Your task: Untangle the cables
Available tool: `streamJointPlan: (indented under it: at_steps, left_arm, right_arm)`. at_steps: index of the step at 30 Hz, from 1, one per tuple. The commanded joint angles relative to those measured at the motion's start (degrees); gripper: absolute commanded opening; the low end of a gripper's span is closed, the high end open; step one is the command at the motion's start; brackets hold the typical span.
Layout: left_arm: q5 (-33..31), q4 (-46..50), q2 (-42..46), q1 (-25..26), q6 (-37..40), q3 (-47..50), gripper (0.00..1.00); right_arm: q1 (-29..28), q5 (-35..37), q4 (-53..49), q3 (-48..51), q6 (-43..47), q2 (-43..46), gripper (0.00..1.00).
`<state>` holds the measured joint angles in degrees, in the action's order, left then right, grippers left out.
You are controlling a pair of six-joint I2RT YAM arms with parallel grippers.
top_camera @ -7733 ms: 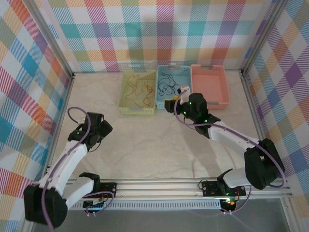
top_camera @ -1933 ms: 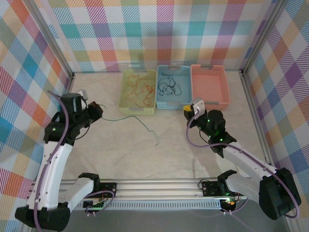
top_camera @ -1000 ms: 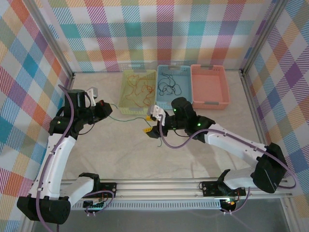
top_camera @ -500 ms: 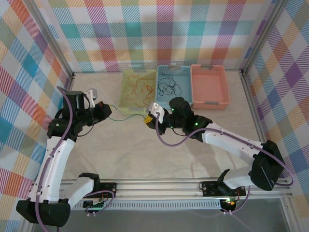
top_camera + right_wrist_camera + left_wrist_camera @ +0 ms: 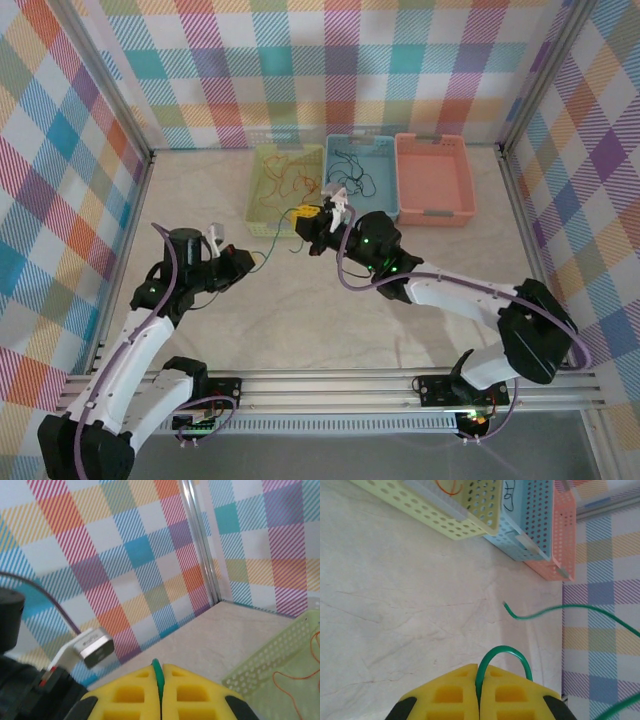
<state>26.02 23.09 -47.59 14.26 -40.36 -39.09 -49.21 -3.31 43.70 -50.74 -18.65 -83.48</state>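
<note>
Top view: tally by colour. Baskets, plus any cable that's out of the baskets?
Yellow-green basket: 1
Blue basket: 1
Pink basket: 1
Green cable, out of the baskets, pinched by the left gripper and the right gripper: 1
Total: 4

one overhead, two close wrist views
</note>
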Motion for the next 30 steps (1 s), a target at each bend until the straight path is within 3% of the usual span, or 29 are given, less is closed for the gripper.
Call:
streamJointPlan:
  at_steps: [1, 8, 10, 13, 16, 19, 23, 30]
  left_arm:
    - [-3.6, -1.0, 0.0, 3.5, -1.7, 2.4, 0.00]
    - [-7.0, 1.3, -0.2, 4.4, 0.0, 2.3, 0.01]
    - [-8.7, 3.5, 0.0, 4.3, 1.3, 0.6, 0.22]
    - [-13.9, 10.4, 0.2, 4.3, 4.3, -5.0, 0.71]
    - [-20.1, 16.2, 1.0, 4.3, 6.6, -9.9, 0.89]
    - [-23.6, 18.9, 2.8, 4.2, 7.7, -12.1, 0.91]
    - [-22.7, 17.7, 5.3, 4.2, 7.6, -10.7, 0.91]
    - [-21.1, 16.4, 6.0, 4.2, 7.9, -7.4, 0.91]
  right_arm:
    - [0.6, 5.0, 16.5, -3.8, -9.7, -1.4, 0.00]
    - [0.9, 7.1, 14.5, -3.1, -6.9, 0.7, 0.00]
    - [1.5, 8.6, 11.4, -2.3, -4.2, 2.7, 0.00]
    - [4.5, 12.0, 5.2, -0.6, -1.1, 6.7, 0.00]
    - [9.3, 13.9, 1.3, 1.4, -0.5, 10.0, 0.00]
    - [16.5, 14.8, -3.6, 2.3, -3.0, 12.0, 0.00]
    - [25.6, 17.4, -9.4, 0.9, -5.8, 11.1, 0.00]
    - [36.9, 19.0, -14.4, -7.0, -13.8, 0.8, 0.00]
